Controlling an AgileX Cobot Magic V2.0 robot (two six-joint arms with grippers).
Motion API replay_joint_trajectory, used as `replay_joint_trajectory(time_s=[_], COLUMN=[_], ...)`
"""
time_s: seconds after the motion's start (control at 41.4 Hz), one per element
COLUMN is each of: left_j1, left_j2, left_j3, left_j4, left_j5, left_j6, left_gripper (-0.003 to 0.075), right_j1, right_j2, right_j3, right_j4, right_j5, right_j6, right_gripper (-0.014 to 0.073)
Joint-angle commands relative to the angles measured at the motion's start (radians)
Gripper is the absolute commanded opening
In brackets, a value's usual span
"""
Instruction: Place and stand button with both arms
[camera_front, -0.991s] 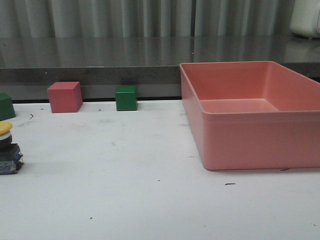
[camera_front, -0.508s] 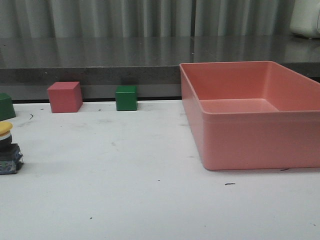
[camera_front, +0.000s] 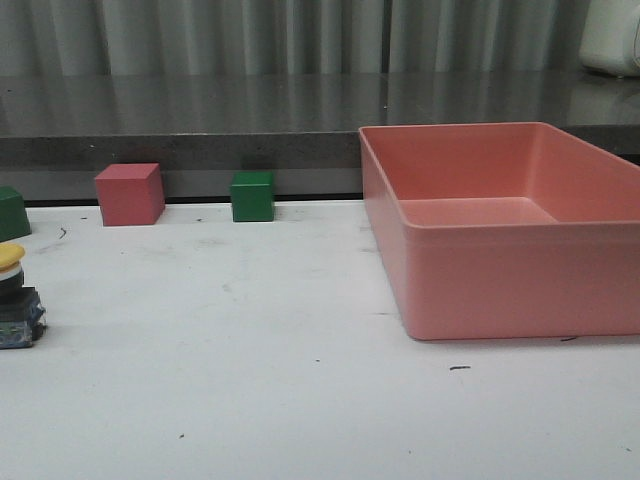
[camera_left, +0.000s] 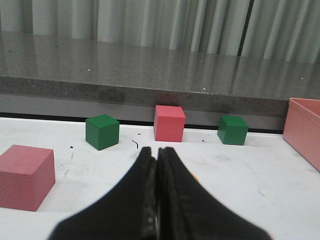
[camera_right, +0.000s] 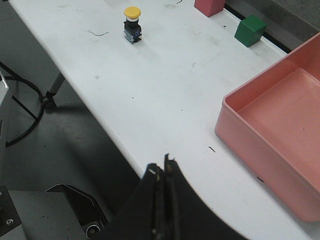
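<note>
The button (camera_front: 14, 298) stands upright on the white table at the far left of the front view, yellow cap up, on its dark square base. It also shows upright in the right wrist view (camera_right: 132, 24), far from my right gripper (camera_right: 162, 167). That gripper is shut and empty, over the table's near edge. My left gripper (camera_left: 156, 151) is shut and empty, low over the table. A sliver of yellow (camera_left: 195, 177) peeks out beside its right finger. Neither gripper shows in the front view.
A large pink bin (camera_front: 500, 225) fills the right side of the table. A red cube (camera_front: 130, 193) and a green cube (camera_front: 252, 196) stand at the back edge, another green cube (camera_front: 12, 212) at far left. A second red cube (camera_left: 24, 175) lies left of my left gripper.
</note>
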Motion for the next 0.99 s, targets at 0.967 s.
replay_joint_trajectory(time_s=[0.967], left_j1=[-0.013], left_j2=[-0.025], left_j3=[0.014], left_j4=[-0.009], left_j5=[-0.102], left_j6=[-0.005], left_gripper=[-0.0020], right_j1=[-0.005], right_j2=[0.011], right_j3=[-0.020], right_j4=[-0.007], right_j5=[-0.057], right_j6=[-0.005], right_gripper=[-0.0067])
